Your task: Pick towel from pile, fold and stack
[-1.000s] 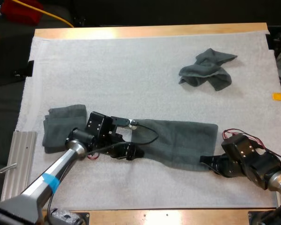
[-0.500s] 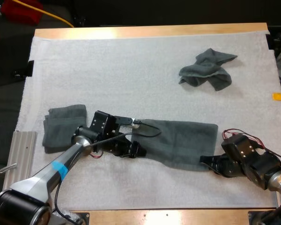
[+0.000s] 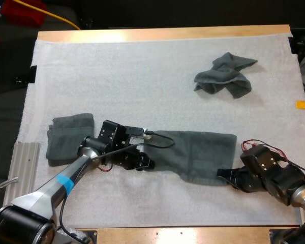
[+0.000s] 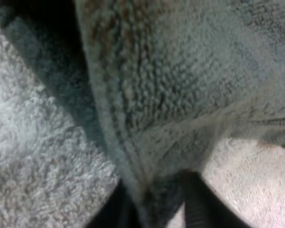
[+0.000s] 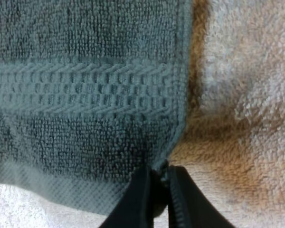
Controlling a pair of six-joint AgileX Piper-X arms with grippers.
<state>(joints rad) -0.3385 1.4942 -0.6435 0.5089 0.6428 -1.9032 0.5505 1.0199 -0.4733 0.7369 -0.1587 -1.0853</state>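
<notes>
So, here's the layout:

1. Closest in on the right, the right gripper (image 3: 224, 176) sits low on the white mat (image 3: 142, 203). It is at the near right corner of the flat towel (image 3: 201, 152).
2. Its wrist view shows both black fingers (image 5: 135, 202) pinched tight on that corner, right where the side hem meets the near hem. It's clamped with cloth in between.
3. Over on the left, a ribbed metal rail (image 3: 21, 175) lies just off the mat's near left corner.
4. The left gripper (image 3: 145, 163) is down at the flat towel's near left end. In its own wrist view the fingers (image 4: 194, 204) squeeze a bunched fold of cloth from both sides, and the cloth humps up just past them.
5. The flat towel lies as a long strip between the two grippers, running left to right across the near middle of the mat.
6. Just left of the left arm's wrist is a folded towel (image 3: 66, 138), a rough rectangle near the mat's left edge. I can't tell if it touches the strip, because the arm covers the gap.
7. Far right on the mat is a crumpled towel (image 3: 224, 76), well apart from the other two.
8. Past that is the far wooden edge of the table (image 3: 162, 34).
</notes>
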